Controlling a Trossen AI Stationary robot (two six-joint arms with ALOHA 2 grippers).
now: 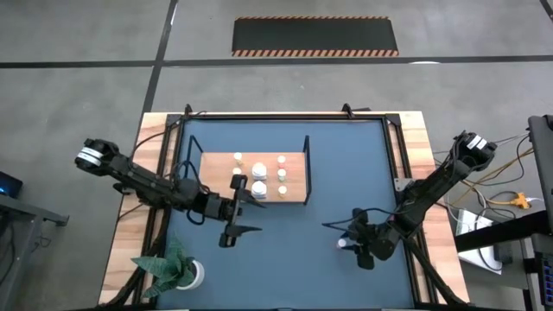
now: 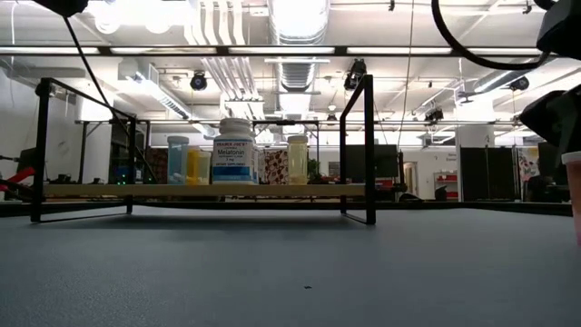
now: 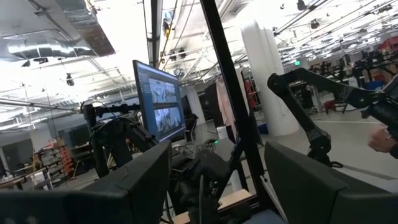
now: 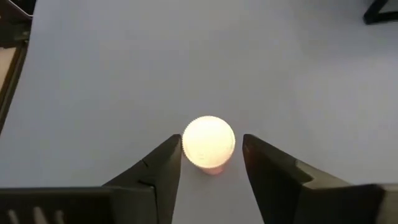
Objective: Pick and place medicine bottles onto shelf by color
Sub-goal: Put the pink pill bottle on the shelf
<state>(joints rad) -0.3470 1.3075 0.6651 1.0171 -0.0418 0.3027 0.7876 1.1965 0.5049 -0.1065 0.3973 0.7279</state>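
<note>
The wooden shelf (image 1: 212,192) with black frame ends stands mid-table on its frame legs. Several bottles (image 1: 259,187) stand upright on it; in the low view a big white labelled one (image 2: 234,152) is foremost. One small pale-capped bottle (image 4: 208,143) stands alone on the blue tabletop toward the right near corner (image 1: 344,245). My right gripper (image 4: 211,155) is open above it, pointing down, one finger on each side of the cap. My left gripper (image 1: 246,216) is open, level, high above the table, holding nothing. My right gripper comes at the lone bottle's cap (image 4: 193,144) from above, the cap between its open fingers. One fingertip (image 4: 169,155) lies right at the cap's edge; I cannot tell whether it touches. A narrow gap shows at the other finger. The bottle stands upright on the table.
A white pot with a green plant (image 1: 177,272) sits at the table's near left corner. The shelf's black frame posts (image 2: 369,150) rise at its ends. Bare blue tabletop (image 1: 294,250) lies between the two grippers.
</note>
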